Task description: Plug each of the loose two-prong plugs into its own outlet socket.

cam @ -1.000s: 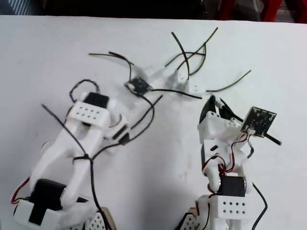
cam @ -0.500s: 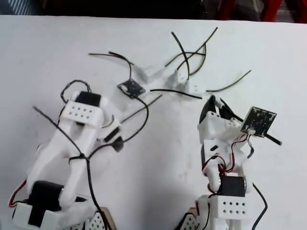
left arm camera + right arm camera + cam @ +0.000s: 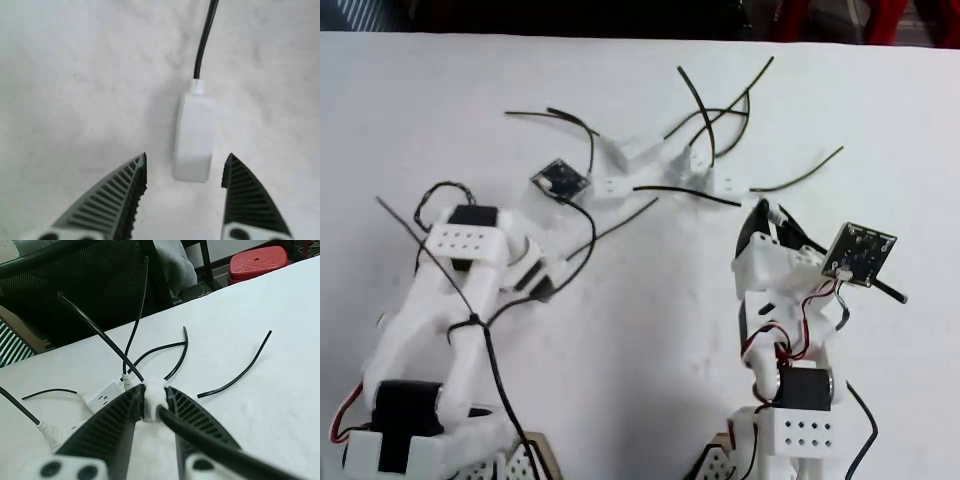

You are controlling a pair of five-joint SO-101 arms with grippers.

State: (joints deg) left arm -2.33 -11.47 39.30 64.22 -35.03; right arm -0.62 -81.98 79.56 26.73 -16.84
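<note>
A loose white plug (image 3: 196, 130) with a black cable lies flat on the white table, between the fingers of my left gripper (image 3: 186, 160); the jaws are open and clear of it on both sides. In the high view my left arm (image 3: 470, 240) stands at the left of the table. My right gripper (image 3: 150, 400) is shut on a white plug (image 3: 152, 390), held above the table with its black cable trailing back. That gripper (image 3: 760, 222) is at the right of the table. A white outlet socket (image 3: 102, 397) lies just beyond it.
Several white plugs and sockets (image 3: 695, 165) with curling black cables (image 3: 705, 110) are scattered across the back middle of the table. The table's far edge (image 3: 640, 35) runs behind them, with a dark chair (image 3: 90, 285) and a red stool (image 3: 257, 260) beyond.
My left arm has swung to the left across the table, its wrist camera moving with it. The right arm has kept still with its plug.
</note>
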